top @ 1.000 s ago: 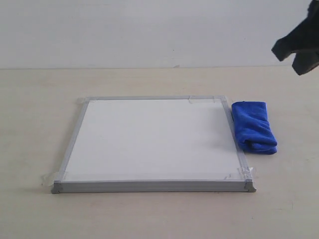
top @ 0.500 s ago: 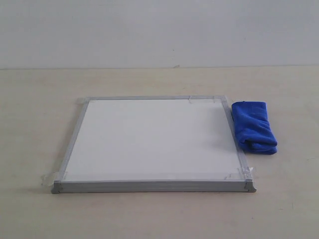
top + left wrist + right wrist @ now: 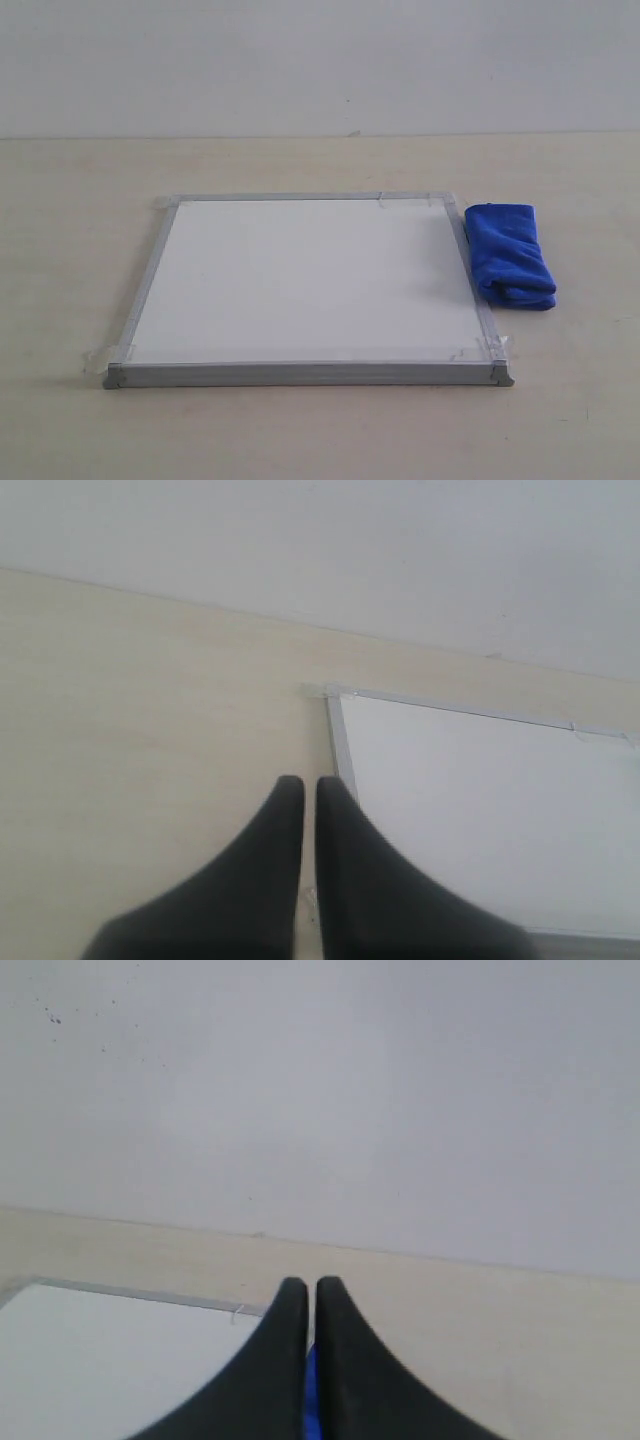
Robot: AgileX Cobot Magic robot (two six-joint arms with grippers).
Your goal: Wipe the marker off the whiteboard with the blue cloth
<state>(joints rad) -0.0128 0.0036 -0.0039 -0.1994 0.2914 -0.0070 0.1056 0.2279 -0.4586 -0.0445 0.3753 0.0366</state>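
Your left claw (image 3: 302, 783) and right claw (image 3: 311, 1285) are pinched together and empty, the blue cloth (image 3: 510, 258) beneath the right one apparently set aside because the whiteboard (image 3: 300, 280) looks clean.

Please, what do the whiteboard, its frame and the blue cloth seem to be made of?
The whiteboard looks like a smooth, coated white panel; the exact coating cannot be told. Its frame seems to be matt grey metal, perhaps aluminium, judging by its thin straight edges. The blue cloth looks soft and fuzzy, probably microfibre, lying in thick folds.
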